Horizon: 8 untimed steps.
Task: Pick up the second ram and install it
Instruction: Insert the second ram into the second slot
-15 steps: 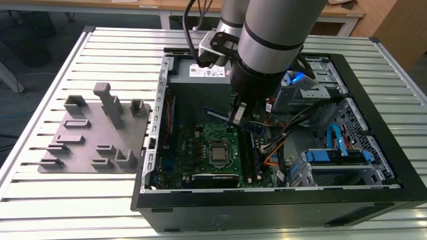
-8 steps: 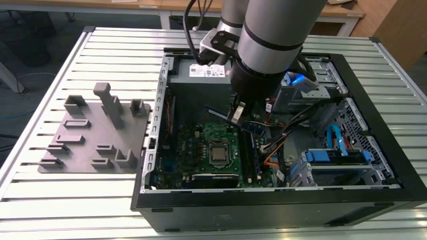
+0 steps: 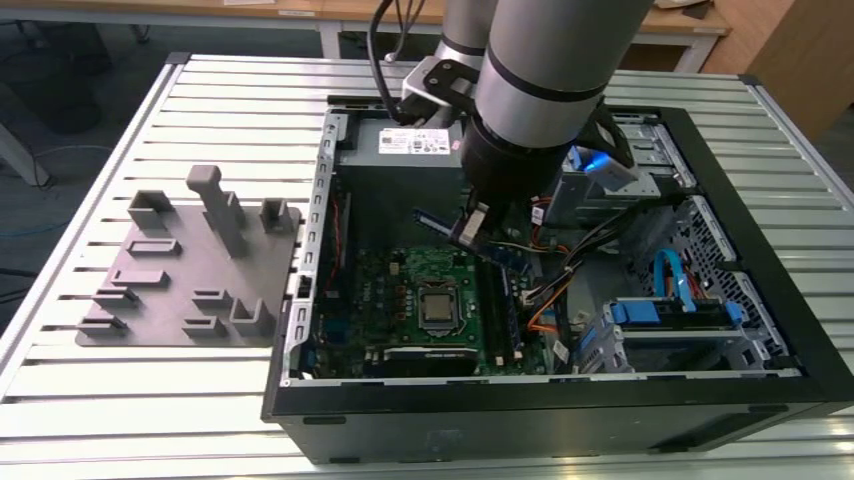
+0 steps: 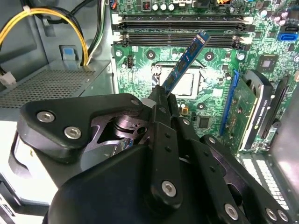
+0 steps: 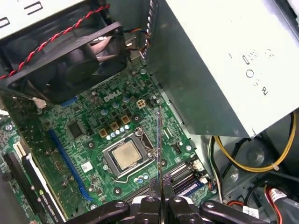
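Second ram (image 4: 184, 60): clamped near the middle of its length between the jaws of the gripper (image 4: 163, 94), pressed shut on its two flat faces. Held clear above the green motherboard (image 4: 140, 65), tilted, one end pointing toward the two long black memory slots (image 4: 182, 39); not seated in either. Cannot tell whether a corner touches the nearer slot. Blue-green board with black chips showing along the stick in the second wrist view. Seen edge-on in the first wrist view as a thin dark line (image 5: 160, 144) running out from the gripper (image 5: 160, 185), passing just beside the processor socket (image 5: 126, 156). Black fan (image 5: 70, 56) and grey power supply box (image 5: 224, 70) flanking the board there. In the centre of the exterior view, arm reaching down into the open computer case (image 3: 747, 400), gripper (image 3: 467, 228) low over the upper part of the board. At the exterior view's left, grey fixture plate (image 3: 187, 290) with upright posts, lying just beside the case on the slatted metal table (image 3: 134, 400).
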### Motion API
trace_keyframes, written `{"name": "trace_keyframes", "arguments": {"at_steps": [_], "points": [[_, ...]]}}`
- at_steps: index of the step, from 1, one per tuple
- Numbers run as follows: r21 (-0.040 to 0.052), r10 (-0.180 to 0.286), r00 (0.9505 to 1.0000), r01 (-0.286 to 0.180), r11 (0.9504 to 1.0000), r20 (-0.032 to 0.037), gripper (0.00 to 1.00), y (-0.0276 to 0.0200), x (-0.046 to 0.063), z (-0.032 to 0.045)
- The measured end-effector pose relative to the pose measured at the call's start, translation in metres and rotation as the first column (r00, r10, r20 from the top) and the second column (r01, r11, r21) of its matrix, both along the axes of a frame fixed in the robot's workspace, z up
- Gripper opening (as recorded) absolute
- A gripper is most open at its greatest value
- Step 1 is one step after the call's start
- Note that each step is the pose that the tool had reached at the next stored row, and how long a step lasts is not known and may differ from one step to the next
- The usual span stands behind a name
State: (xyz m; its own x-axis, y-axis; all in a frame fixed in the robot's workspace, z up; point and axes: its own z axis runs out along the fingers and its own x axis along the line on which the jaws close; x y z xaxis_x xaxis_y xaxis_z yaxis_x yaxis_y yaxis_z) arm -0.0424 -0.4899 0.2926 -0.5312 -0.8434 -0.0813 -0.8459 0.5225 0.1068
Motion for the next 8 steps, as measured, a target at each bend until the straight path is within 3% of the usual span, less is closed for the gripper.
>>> {"name": "trace_keyframes", "arguments": {"at_steps": [8], "points": [[0.0000,-0.057,0.9984,0.057,0.9984,0.0000,0.11,0.0000,0.0000,-0.0001]]}}
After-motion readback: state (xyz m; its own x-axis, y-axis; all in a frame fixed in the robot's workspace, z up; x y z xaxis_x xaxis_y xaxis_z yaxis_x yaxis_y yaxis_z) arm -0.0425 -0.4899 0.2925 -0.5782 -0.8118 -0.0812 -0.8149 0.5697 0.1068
